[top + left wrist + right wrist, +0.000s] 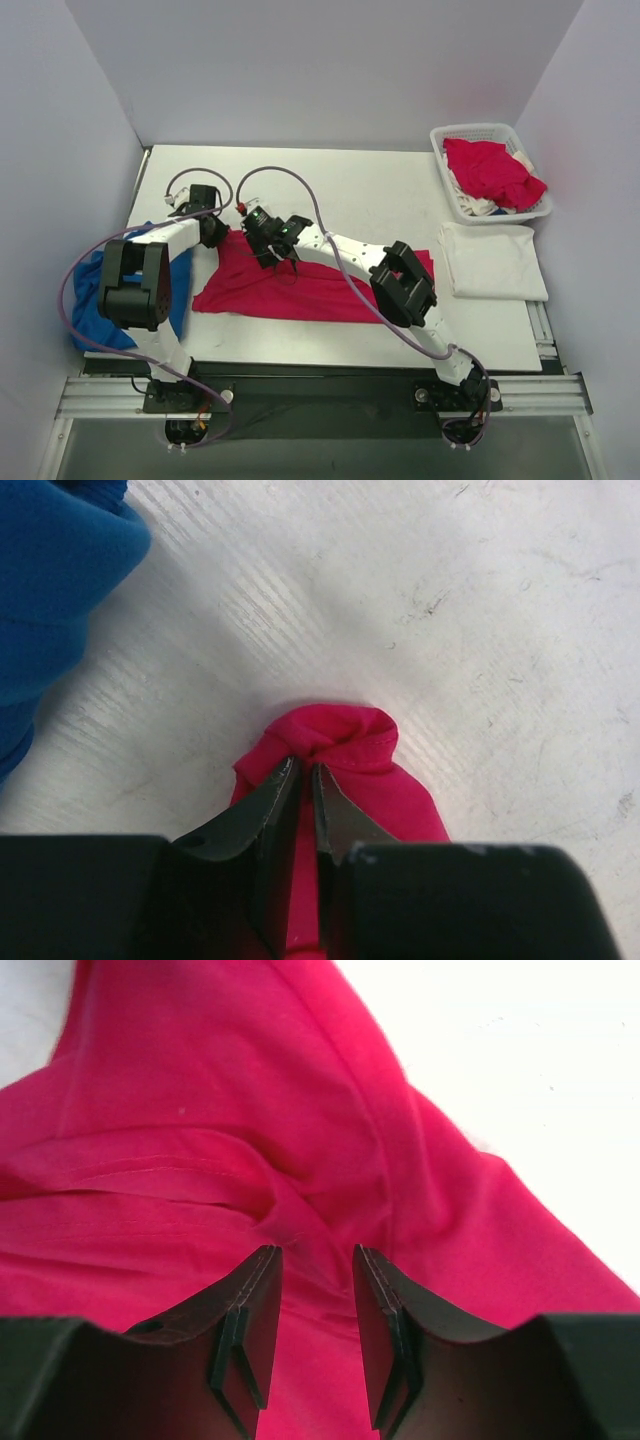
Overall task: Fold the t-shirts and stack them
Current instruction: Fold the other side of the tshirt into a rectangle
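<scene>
Top view: the red t-shirt point(310, 285) lies spread across the middle of the counter point(380, 190), with the left gripper point(212, 232) at its far-left corner and the right gripper point(272, 250) just beside it. A clean fold probably needs both grips set on the same edge and raised evenly, so the soft cloth neither sags nor twists. A folded white t-shirt point(492, 262) lies to the right, crumpled shirts point(490, 172) fill the far-right basket point(447, 150), and a blue cloth point(90, 300) drapes the left edge. Left wrist view: the jaws are narrow and pinch a bunched, rolled hem. Right wrist view: the jaws are parted above a wrinkled seam ridge and hold nothing.
</scene>
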Robot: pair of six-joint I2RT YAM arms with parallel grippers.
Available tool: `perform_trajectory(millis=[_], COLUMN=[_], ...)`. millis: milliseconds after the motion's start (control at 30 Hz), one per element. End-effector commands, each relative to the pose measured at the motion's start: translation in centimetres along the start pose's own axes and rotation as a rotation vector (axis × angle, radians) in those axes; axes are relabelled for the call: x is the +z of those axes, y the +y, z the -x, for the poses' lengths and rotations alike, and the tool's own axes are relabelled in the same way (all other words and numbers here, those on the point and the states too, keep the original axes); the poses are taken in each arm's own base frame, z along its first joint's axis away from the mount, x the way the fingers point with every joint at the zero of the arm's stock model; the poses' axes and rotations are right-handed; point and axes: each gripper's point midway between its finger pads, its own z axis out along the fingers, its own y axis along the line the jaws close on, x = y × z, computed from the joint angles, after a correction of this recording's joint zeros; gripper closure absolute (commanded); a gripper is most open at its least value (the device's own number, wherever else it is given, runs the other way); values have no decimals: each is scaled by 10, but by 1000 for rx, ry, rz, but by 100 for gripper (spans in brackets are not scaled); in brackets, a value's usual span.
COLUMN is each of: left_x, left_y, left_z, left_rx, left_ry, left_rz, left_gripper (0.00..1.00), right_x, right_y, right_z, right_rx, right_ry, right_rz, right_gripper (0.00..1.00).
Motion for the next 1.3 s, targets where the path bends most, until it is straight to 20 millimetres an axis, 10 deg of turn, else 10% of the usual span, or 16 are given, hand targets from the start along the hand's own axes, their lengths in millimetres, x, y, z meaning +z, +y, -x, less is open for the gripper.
perform_trajectory(millis=[0, 633, 767, 900, 1267], left_x=[7, 14, 16, 19, 25], left_y=[-6, 5, 6, 6, 7], left_z=[14, 11, 11, 17, 23], left_rx=[-13, -27, -33, -35, -47], left_ry=[-28, 4, 6, 3, 2], left_rz=[1, 18, 18, 23, 32], left_gripper=[79, 79, 79, 78, 78], right_x=[-7, 23, 22, 4, -44], right_y=[12, 10, 8, 8, 20], right_z=[16, 19, 16, 16, -8], right_rx=[-35, -51, -52, -66, -124], right_ry=[-44, -51, -43, -54, -61], right_rz=[21, -30, -31, -38, -61], right_gripper=[64, 61, 77, 97, 98])
